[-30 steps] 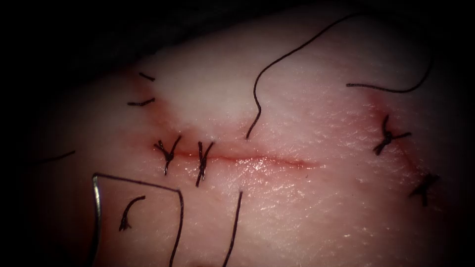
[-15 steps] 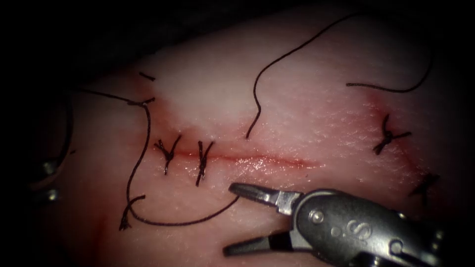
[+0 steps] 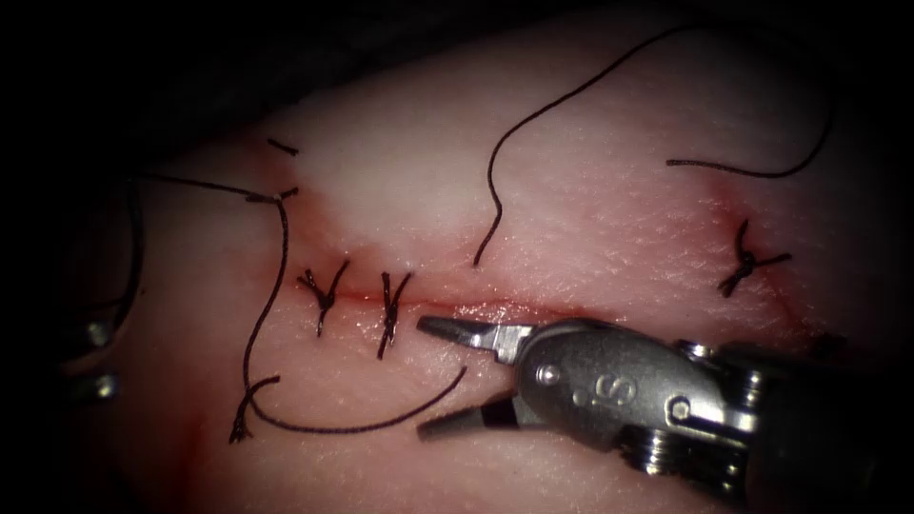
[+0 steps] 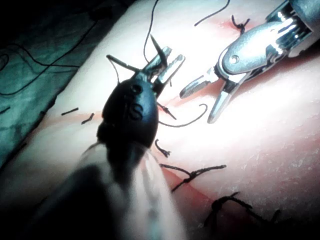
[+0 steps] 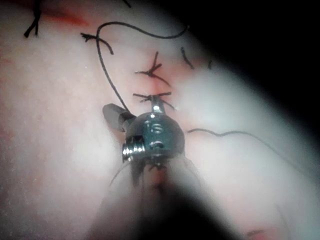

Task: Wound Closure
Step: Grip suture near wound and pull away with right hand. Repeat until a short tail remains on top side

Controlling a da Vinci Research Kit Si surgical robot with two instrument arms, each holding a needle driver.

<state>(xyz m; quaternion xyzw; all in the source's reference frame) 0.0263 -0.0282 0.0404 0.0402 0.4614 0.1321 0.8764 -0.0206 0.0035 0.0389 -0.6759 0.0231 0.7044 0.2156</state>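
Pincer of our right tool [image 3: 433,379], spread and empty, has moved up-left to the cut [image 3: 533,309]; left pincer [image 4: 167,62] grips the curved needle.

The tissue [image 3: 590,200] carries everything: a horizontal cut [image 3: 495,306] runs across it, crossed near its left end by two knotted stitches [image 3: 357,300]. A long thread [image 3: 276,314] curves over the surface left of and below them. Loose cut ends of thread [image 3: 533,124] lie above the cut, and another knot [image 3: 749,260] sits far right. Red fluid [image 3: 381,297] tints the cut line.
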